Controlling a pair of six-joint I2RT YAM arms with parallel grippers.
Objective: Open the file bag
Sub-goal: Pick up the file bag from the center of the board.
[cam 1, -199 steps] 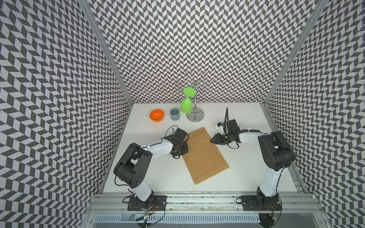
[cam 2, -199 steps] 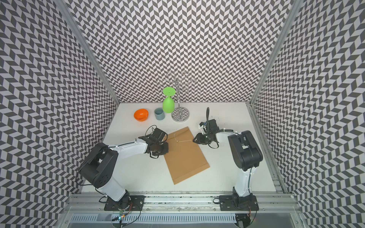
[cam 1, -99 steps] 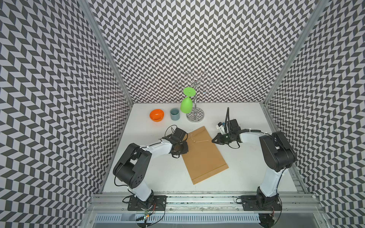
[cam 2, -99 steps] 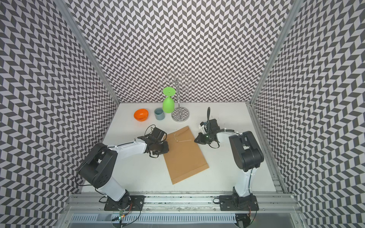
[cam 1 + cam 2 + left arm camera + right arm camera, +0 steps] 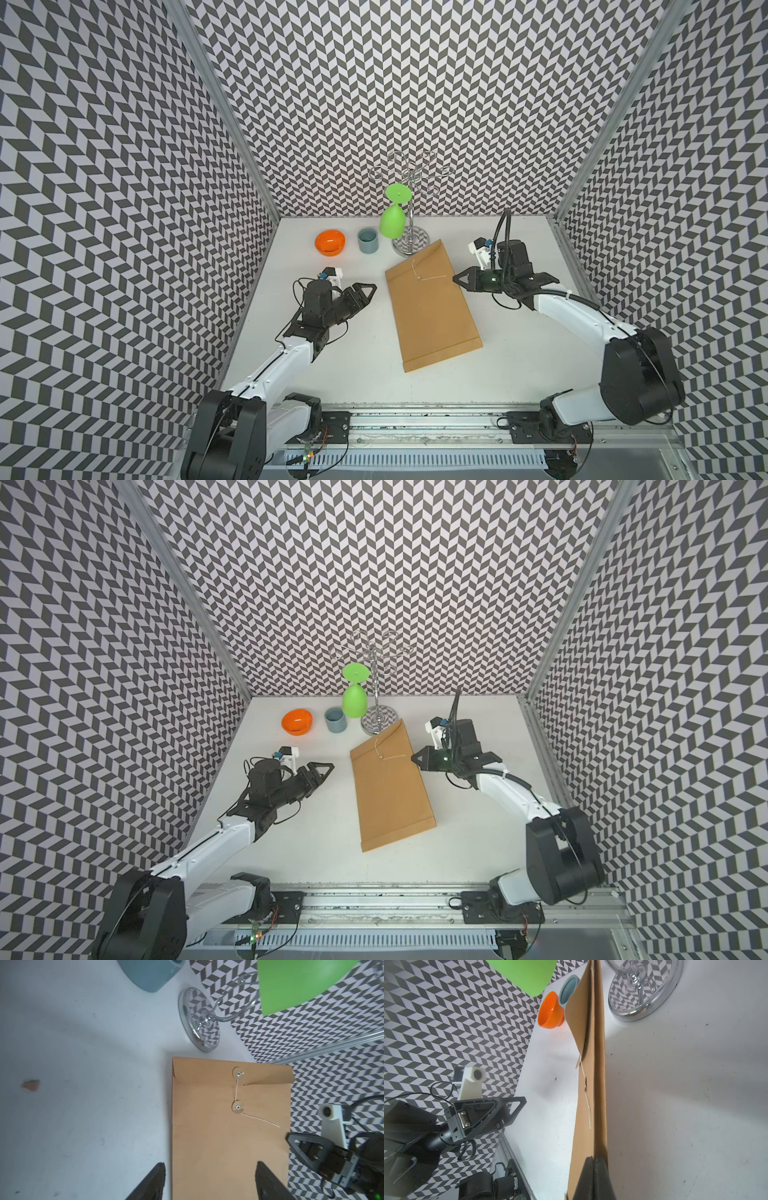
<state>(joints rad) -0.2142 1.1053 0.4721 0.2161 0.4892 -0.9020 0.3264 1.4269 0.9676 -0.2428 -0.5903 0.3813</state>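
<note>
Bag [image 5: 432, 316] held up by right edge in right end effector, flap up (string [image 5: 432, 277] end trailing). Long axis front–back, flap end toward back edge. Left end effector [image 5: 369, 293] apart; right end effector [image 5: 456, 277] together.

Left gripper [image 5: 368, 294] opened from shut and came off left edge of file bag [image 5: 432, 316]; strip of bare bench [image 5: 332, 353] showed between them. Right gripper [image 5: 458, 278] closed fully and rose, gripping bag's right edge. File bag rose with it, far corner nearer stand base [image 5: 403, 249].
</note>
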